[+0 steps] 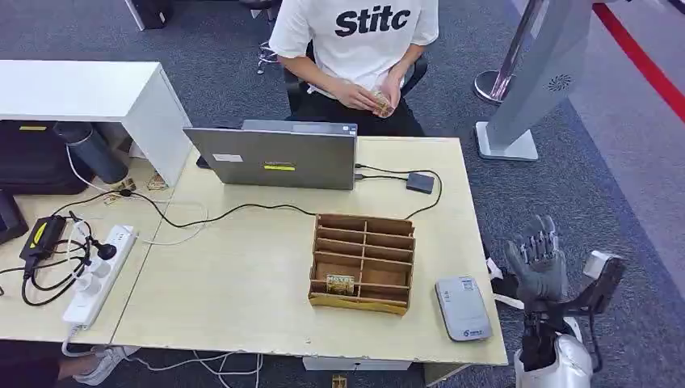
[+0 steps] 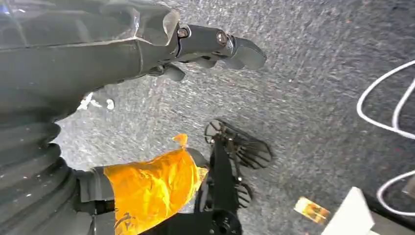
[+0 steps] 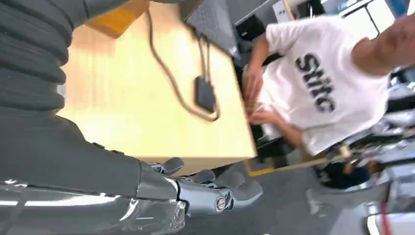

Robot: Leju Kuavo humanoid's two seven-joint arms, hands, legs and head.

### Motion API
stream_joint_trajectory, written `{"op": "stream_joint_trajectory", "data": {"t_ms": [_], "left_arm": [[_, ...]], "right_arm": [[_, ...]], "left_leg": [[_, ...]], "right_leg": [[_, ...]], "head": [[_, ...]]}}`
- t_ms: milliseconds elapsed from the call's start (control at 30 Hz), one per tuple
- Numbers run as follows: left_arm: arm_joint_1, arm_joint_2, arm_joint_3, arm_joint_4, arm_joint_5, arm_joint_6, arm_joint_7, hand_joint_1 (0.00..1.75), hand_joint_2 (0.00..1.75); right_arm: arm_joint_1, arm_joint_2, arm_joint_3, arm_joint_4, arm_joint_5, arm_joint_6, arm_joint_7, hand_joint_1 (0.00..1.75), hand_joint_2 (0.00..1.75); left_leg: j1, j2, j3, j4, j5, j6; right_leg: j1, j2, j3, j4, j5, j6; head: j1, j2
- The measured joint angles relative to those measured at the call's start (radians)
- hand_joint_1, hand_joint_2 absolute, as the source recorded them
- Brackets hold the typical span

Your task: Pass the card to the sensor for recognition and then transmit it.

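My right hand (image 1: 540, 263) was raised beside the table's (image 1: 242, 275) right edge with its fingers spread and nothing in it, while my left hand (image 2: 215, 46) hung over the floor, also holding nothing. The card (image 1: 340, 284) stood in the front compartment of the wooden box (image 1: 362, 263), with the grey sensor (image 1: 463, 307) just beside the box. To do the pick well, I judged that I should come down from above, pinch only the card's top edge, and avoid pushing the box.

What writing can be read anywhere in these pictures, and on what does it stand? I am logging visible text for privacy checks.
"Stitc": black letters on the person's white T-shirt; further letters may be hidden.
Card in the wooden organizer: dark print, "HOTEL".
Yellow sticker and white label on the laptop lid: too small.
Sensor: blue mark, unreadable.
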Motion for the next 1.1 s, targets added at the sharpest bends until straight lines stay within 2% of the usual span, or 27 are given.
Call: {"op": "stream_joint_trajectory", "data": {"t_ms": [133, 300, 1100], "left_arm": [[0.001, -0.029, 0.039, -0.046, -0.01, -0.005, 0.004, 0.0, 1.75], [0.003, -0.045, 0.06, -0.075, -0.013, -0.005, 0.004, 0.0, 1.75], [0.003, -0.062, 0.079, -0.106, -0.034, -0.015, 0.004, 0.0, 1.75]], "right_arm": [[0.02, 0.012, 0.039, -0.106, 0.01, -0.002, -0.006, 0.0, 1.75], [0.035, 0.017, 0.054, -0.163, 0.01, -0.001, -0.007, 0.0, 1.75], [0.045, 0.02, 0.073, -0.204, 0.019, 0.007, -0.018, 0.0, 1.75]], "left_leg": [[0.0, 0.0, 0.0, 0.0, 0.0, 0.0], [0.0, 0.0, 0.0, 0.0, 0.0, 0.0], [0.0, 0.0, 0.0, 0.0, 0.0, 0.0]], "right_leg": [[0.0, 0.0, 0.0, 0.0, 0.0, 0.0], [0.0, 0.0, 0.0, 0.0, 0.0, 0.0], [0.0, 0.0, 0.0, 0.0, 0.0, 0.0]], "head": [[0.0, 0.0], [0.0, 0.0], [0.0, 0.0]]}}
